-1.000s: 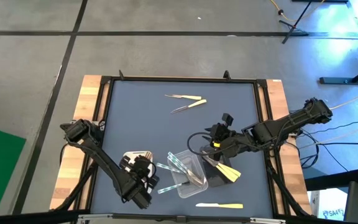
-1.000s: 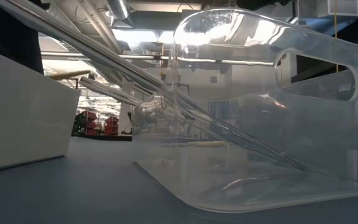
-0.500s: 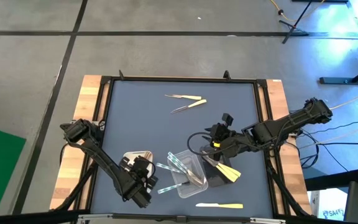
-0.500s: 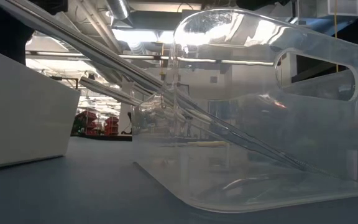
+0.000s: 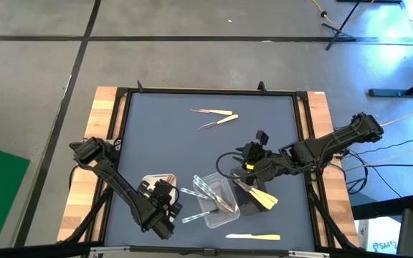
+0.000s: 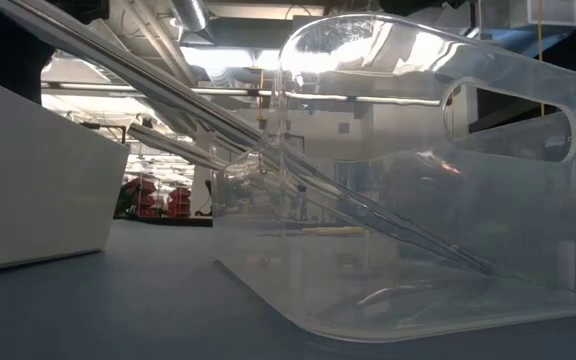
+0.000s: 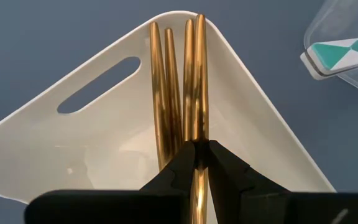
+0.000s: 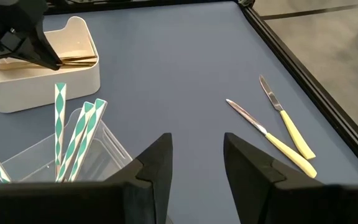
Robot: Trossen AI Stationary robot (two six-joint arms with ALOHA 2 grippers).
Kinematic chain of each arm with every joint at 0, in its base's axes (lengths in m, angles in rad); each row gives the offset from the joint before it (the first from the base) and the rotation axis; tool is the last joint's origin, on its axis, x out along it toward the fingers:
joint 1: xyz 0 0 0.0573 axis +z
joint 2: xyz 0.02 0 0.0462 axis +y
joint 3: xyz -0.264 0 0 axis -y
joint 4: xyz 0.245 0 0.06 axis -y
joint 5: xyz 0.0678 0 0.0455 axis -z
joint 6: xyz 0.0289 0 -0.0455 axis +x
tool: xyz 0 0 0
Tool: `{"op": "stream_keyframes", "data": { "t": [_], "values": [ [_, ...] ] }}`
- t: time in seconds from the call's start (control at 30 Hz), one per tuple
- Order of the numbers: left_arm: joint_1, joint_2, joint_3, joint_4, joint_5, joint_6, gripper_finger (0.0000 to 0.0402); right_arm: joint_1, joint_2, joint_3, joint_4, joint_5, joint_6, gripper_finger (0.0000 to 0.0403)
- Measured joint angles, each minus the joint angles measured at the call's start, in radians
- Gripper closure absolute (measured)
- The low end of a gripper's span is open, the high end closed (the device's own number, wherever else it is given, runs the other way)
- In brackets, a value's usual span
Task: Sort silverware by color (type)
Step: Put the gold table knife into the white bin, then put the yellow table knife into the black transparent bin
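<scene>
My left gripper (image 7: 197, 149) is shut on a gold metal utensil (image 7: 199, 74) over the white tray (image 7: 73, 143), where three more gold utensils (image 7: 160, 93) lie side by side. In the high view the left gripper (image 5: 165, 195) stands at the tray (image 5: 151, 179), near the front left. My right gripper (image 8: 194, 155) hangs open and holds nothing, near the clear tray (image 5: 217, 206) of teal-and-white striped pieces (image 8: 79, 127). Two yellow-handled knives (image 8: 275, 127) lie flat on the mat farther back. My left gripper pinches the gold utensil (image 7: 198, 163) between its two fingertips, coming slanting down from above. The utensil runs along the line of the fingers. Its far end (image 7: 199, 25) reaches the tray's corner, beside the other gold pieces.
A black tray (image 5: 248, 209) with yellow utensils (image 5: 264, 198) stands right of the clear tray. One yellow-handled piece (image 5: 253, 236) lies near the front edge. Striped pieces (image 5: 192, 193) stick out over the clear tray's left rim. Bare mat lies at the far left and far right.
</scene>
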Motion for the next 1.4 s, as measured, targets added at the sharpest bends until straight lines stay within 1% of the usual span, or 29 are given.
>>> {"op": "stream_keyframes", "data": {
  "t": [0.17,0.47,0.67,0.83,1.4],
  "values": [
    [0.0,0.0,0.0,0.0,0.001,-0.001,0.0369,0.0,0.0,0.0,0.0,0.0,0.0,0.0271],
    [0.0,0.0,-0.002,0.003,0.013,-0.002,0.0307,0.0,0.0,0.0,0.0,0.0,0.0,0.0271],
    [0.001,0.0,-0.002,0.002,0.031,-0.002,0.0284,0.0,0.0,0.0,0.0,0.0,0.0,0.0271],
    [0.001,0.0,-0.002,0.002,0.034,-0.002,0.0276,0.0,0.0,0.0,0.0,0.0,0.0,0.0271],
    [0.001,0.0,-0.002,0.0,0.033,-0.002,0.0276,0.0,0.0,0.0,0.0,0.0,0.0,0.0271]
  ]
}}
